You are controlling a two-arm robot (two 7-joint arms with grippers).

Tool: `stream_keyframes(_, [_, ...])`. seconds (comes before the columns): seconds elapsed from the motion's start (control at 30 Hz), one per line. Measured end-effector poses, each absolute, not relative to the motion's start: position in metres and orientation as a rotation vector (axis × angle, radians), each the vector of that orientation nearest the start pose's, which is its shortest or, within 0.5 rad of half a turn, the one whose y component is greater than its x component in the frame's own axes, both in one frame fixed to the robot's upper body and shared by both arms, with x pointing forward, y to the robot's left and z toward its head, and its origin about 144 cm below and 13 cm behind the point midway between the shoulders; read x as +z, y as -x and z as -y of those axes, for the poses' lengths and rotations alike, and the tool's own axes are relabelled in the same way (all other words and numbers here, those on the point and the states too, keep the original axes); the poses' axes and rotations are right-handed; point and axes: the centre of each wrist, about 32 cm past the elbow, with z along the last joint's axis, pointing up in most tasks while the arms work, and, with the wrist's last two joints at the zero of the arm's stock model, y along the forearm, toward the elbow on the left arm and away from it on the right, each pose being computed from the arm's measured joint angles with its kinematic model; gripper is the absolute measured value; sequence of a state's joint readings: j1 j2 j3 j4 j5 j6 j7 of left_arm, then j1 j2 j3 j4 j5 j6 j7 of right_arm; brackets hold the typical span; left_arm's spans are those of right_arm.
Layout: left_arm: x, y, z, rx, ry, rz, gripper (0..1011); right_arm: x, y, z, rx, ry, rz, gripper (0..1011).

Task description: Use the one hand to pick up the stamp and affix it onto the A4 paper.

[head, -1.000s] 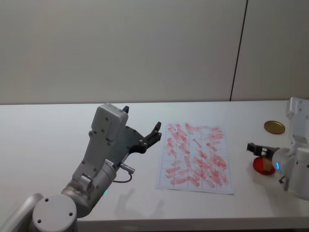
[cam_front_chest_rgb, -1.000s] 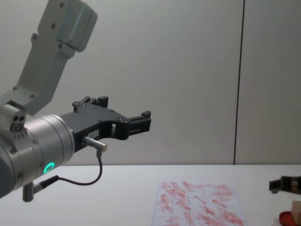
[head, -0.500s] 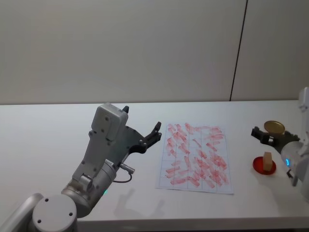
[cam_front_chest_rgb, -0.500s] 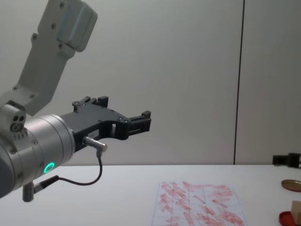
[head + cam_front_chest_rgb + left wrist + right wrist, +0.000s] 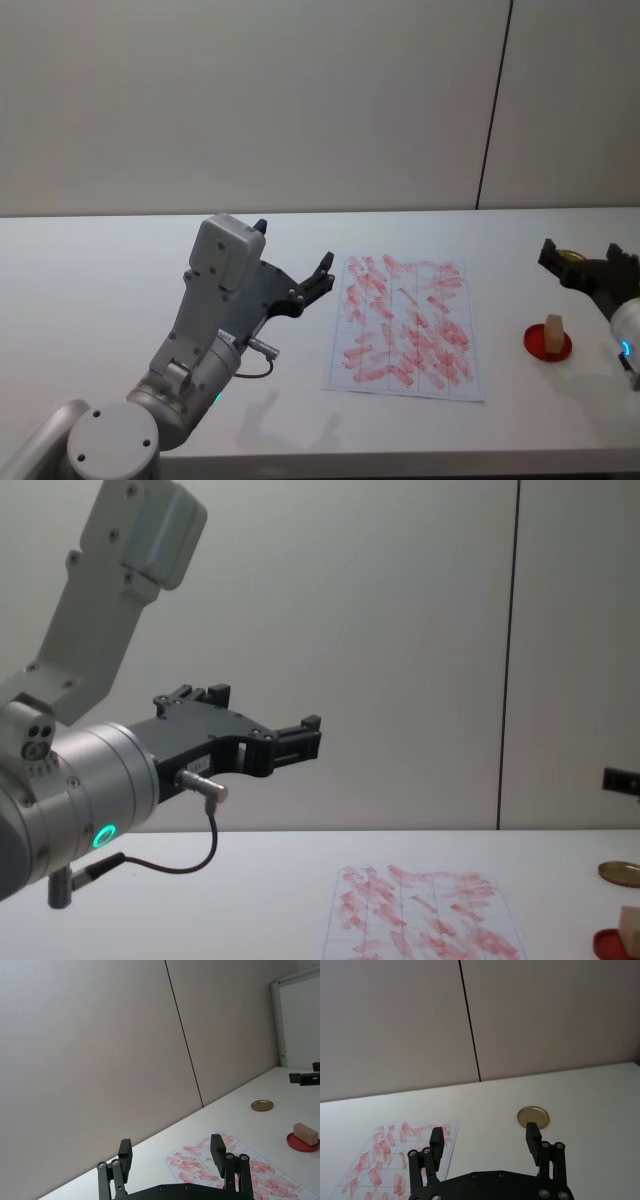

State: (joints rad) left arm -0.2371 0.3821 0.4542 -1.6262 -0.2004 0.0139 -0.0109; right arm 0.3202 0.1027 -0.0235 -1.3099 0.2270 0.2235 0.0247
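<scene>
The stamp (image 5: 553, 331), a small beige wooden block, stands on a round red pad (image 5: 547, 345) to the right of the A4 paper (image 5: 405, 325), a white gridded sheet covered in red marks. My right gripper (image 5: 588, 262), on the arm with the blue light, hovers open and empty above and behind the stamp, apart from it. In the right wrist view its fingers (image 5: 532, 1136) are spread over the table, with the paper (image 5: 395, 1160) beyond. The left wrist view takes in the stamp (image 5: 305, 1133) and paper (image 5: 225, 1170). My left gripper (image 5: 310, 285) is parked open in the air left of the paper.
A flat brass-coloured disc (image 5: 533, 1116) lies on the white table behind the red pad (image 5: 302, 1143). The big left arm with a green light (image 5: 103, 834) stands over the table's left front. A plain wall closes off the back of the table.
My right gripper has risen from the stamp on the red pad and drawn back up and to the right. The stamp stays standing on the pad. The left arm has not moved.
</scene>
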Motion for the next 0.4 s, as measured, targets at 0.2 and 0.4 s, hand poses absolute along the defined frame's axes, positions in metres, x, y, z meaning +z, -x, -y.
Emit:
stream_keyframes(0.2, [1.204,-0.492,-0.198,1.124,-0.061,0.268,993,1.17,-0.538,0.271,-1.492,-0.021,-0.131,1003])
stream_keyframes(0.4, [1.204,-0.492,-0.198,1.124,-0.061,0.268,993,1.161,-0.528,0.285,-1.448,-0.073,-0.031,1003])
